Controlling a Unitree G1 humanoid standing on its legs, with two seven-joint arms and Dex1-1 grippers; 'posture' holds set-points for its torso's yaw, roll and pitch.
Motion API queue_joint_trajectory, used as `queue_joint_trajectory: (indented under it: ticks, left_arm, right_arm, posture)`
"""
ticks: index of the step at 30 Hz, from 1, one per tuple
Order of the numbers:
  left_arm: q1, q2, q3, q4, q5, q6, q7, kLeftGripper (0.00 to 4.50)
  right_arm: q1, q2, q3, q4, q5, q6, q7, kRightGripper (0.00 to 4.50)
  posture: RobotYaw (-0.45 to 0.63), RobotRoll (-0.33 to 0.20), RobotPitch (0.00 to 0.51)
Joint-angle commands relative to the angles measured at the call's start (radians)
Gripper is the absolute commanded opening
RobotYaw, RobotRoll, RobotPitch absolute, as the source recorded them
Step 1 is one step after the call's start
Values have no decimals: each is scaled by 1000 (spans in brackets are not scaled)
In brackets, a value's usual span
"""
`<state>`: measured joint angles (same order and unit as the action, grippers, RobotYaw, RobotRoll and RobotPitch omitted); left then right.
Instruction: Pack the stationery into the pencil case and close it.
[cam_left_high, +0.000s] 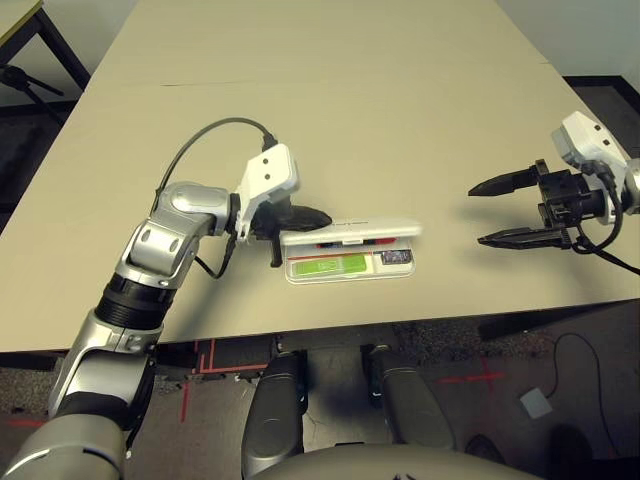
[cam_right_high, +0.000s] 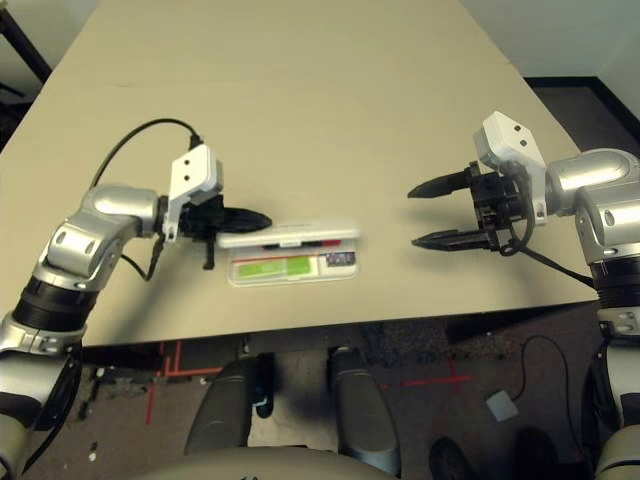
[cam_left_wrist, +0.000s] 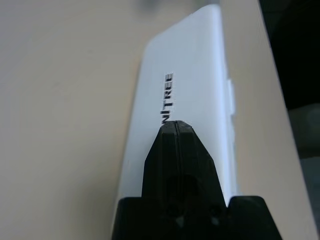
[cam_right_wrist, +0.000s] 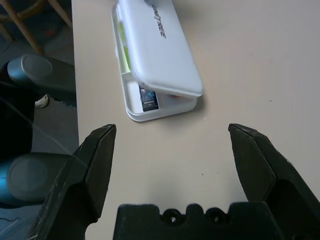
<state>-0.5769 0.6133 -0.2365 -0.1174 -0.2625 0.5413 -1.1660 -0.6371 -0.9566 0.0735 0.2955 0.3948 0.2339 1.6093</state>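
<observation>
The white pencil case (cam_left_high: 352, 231) lies near the table's front edge, its lid with black lettering (cam_left_wrist: 190, 65) lowered partway over the base. Under the lid I see the flat light-green stick (cam_left_high: 330, 265), the small eraser in its dark printed sleeve (cam_right_wrist: 149, 97) and a strip of the red marker (cam_left_high: 352, 242). My left gripper (cam_left_high: 315, 216) is shut with nothing in it, its joined fingertips (cam_left_wrist: 175, 126) lying on top of the lid's left end. My right gripper (cam_right_high: 414, 215) hangs open well to the right of the case, holding nothing, its fingers pointing at it.
The beige table (cam_left_high: 330, 100) stretches bare behind the case. Its front edge (cam_left_high: 330, 325) runs just in front of the case, and its right edge (cam_left_high: 590, 130) is close to my right arm. A black cable (cam_left_high: 200, 140) loops from my left wrist.
</observation>
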Motion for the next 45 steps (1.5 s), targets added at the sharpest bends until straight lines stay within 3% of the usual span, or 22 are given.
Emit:
queue_joint_trajectory:
  ticks: [1,14,20,26,31,35,38,45]
  left_arm:
    - [22,9,-45,-37,0,5,-18,30]
    - [33,40,-223,9,173,55,52,30]
    - [19,31,-219,30,169,34,39,30]
    - [21,5,-156,-2,102,75,41,30]
    - [49,-31,-22,-51,12,136,109,1746]
    - [130,-84,188,-103,-61,196,273,3300]
    - [199,-94,315,-118,-62,178,382,4471]
    - [290,-146,526,-78,4,3,666,4471]
  right_arm:
    - [13,-12,5,-23,13,7,5,4500]
    - [12,5,-19,-37,4,18,3,4500]
    - [19,10,-27,-47,6,21,-3,4500]
    - [24,22,-27,-43,3,17,-14,4500]
    - [22,51,-35,-37,11,31,-47,4500]
    - [33,96,-68,-24,15,48,-140,4500]
    - [31,148,-118,19,18,51,-247,4500]
    - [40,259,-208,139,-35,-38,-520,4500]
  posture:
    - [-50,0,170]
    - [-72,0,160]
    - [-77,0,157]
    - [-66,0,158]
    - [-65,0,157]
    - [-57,0,154]
    - [-44,0,154]
    - [-15,0,170]
